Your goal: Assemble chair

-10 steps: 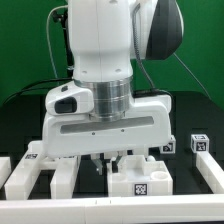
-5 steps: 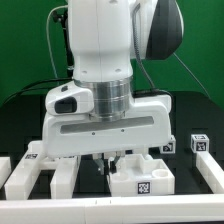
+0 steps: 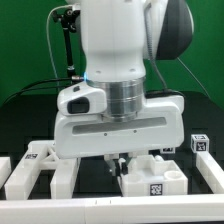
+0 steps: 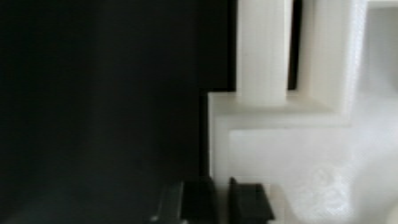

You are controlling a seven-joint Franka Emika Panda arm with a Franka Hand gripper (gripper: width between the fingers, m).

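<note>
A white chair part (image 3: pixel 152 176) with a marker tag on its front lies on the black table, low in the exterior view and right of centre. My gripper (image 3: pixel 120 160) is down at that part's left edge. In the wrist view the same white part (image 4: pixel 294 140) fills one side, with two white bars running away from it. There my gripper (image 4: pixel 222 202) sits at the part's edge. Its dark fingers (image 4: pixel 249 202) stand almost together with only a thin slit between them. A sliver of the white part's edge shows between them.
Long white furniture parts (image 3: pixel 30 172) lie at the exterior view's lower left and another (image 3: pixel 210 168) at the lower right. Small tagged white pieces (image 3: pixel 198 143) stand at the right behind it. The arm's body hides the middle of the table.
The arm has shifted toward the exterior view's right. The tagged white part has moved right with it.
</note>
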